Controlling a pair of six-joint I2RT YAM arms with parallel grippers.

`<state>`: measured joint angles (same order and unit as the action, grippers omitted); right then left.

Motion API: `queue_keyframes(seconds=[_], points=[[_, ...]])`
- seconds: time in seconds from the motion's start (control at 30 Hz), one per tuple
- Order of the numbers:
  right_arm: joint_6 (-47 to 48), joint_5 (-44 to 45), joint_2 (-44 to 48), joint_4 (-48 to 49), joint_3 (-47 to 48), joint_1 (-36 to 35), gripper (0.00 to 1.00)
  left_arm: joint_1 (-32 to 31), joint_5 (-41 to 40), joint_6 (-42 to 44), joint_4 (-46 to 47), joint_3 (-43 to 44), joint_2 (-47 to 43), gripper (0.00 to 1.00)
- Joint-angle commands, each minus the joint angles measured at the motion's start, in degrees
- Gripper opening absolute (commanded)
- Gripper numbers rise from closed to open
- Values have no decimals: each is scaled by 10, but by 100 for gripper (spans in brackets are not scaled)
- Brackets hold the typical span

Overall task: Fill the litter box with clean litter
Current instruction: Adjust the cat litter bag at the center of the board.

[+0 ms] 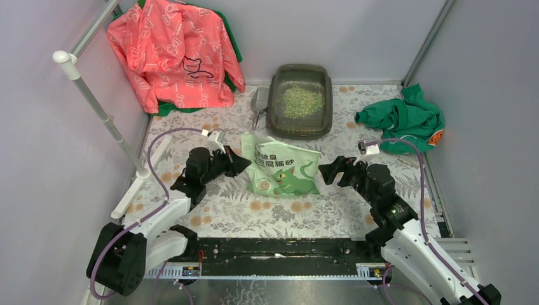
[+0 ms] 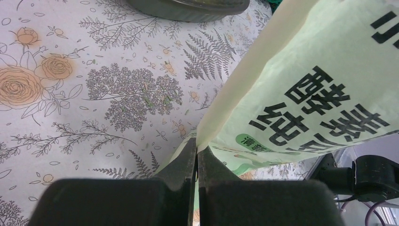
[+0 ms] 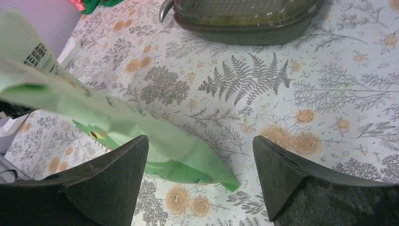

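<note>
Litter box (image 1: 299, 134) sits on the worktop (image 1: 330, 210) straight beyond the litter bag (image 1: 283, 170), some clean litter (image 1: 301, 101) inside. Left hand (image 2: 197, 153) pinches the bag's left edge; right hand (image 1: 332, 171), spread wide and empty, flanks its right corner.

Top external: fixed, high at the near edge, looking down and far over the whole table (image 1: 222, 213).
Left wrist: very close, low, facing far past the left end effector (image 2: 197, 147).
Right wrist: likewise, behind the right end effector (image 3: 198, 141).
All 3 share the green bag (image 1: 283, 166) and litter box (image 1: 299, 134).
</note>
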<state>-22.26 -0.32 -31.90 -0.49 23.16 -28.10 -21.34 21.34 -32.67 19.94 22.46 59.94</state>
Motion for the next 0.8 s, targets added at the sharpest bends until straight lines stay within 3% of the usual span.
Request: queue_keyframes(seconds=[0.0, 0.23, 0.43, 0.77], points=[[-30, -22, 16, 16, -9, 0, 88, 12, -18, -3, -4, 13, 0, 3], [-21, -148, 16, 54, -16, 0, 83, 13, -8, -5, 0, 22, 13, 3], [-7, -223, -26, 157, -29, 0, 81, 13, 4, -9, 10, 21, 13, 3], [66, -200, -133, 192, 31, 0, 79, 13, 18, -10, 18, 22, 14, 3]])
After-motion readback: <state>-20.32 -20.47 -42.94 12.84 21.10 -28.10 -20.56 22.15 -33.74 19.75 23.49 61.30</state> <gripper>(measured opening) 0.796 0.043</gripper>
